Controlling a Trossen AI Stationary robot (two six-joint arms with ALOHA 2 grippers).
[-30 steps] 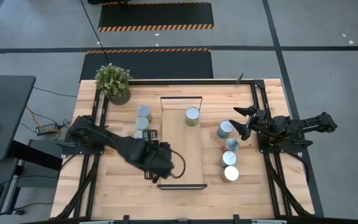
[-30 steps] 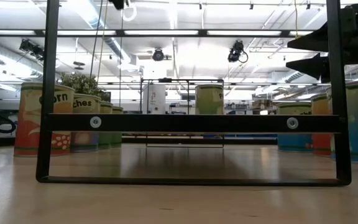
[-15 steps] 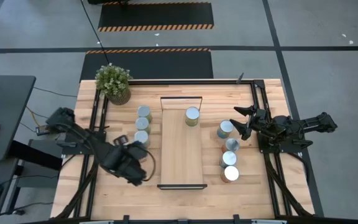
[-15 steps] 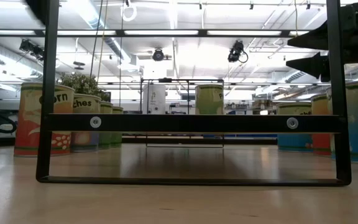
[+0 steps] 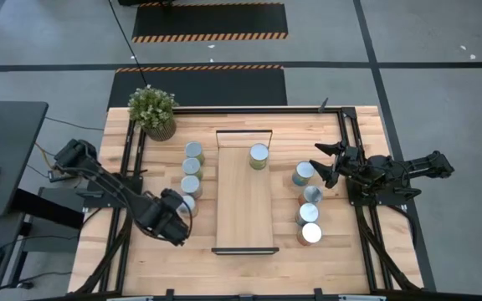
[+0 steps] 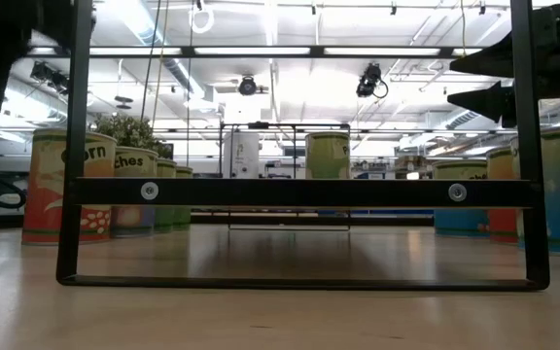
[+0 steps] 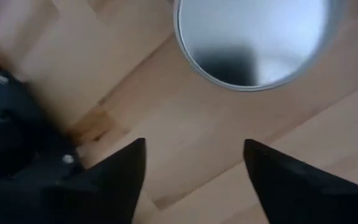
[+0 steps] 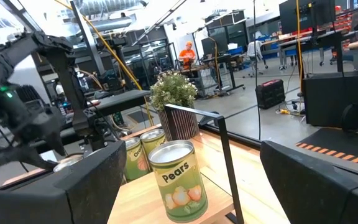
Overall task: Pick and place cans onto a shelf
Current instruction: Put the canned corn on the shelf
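The shelf (image 5: 245,196), a light-wood board with a dark frame, lies in the table's middle. One can (image 5: 259,155), labelled Pears (image 8: 179,180), stands on its far end. Several cans (image 5: 192,167) stand in a row left of the shelf and several (image 5: 310,205) stand right of it. My left gripper (image 5: 176,213) is open and points down over the table at the near end of the left row. A can's silver top (image 7: 253,37) lies just beyond its fingertips. My right gripper (image 5: 325,165) is open and held level beside the far can of the right row (image 5: 305,173).
A potted plant (image 5: 153,110) stands at the table's far left corner. Dark rails run along the table's left side (image 5: 128,167) and right side (image 5: 354,159). In the low view the shelf's near end frame (image 6: 299,192) stands across the picture, with cans behind it.
My left gripper has swung from over the shelf's near left corner toward the table's left edge. It now hangs at the near end of the left row of cans.
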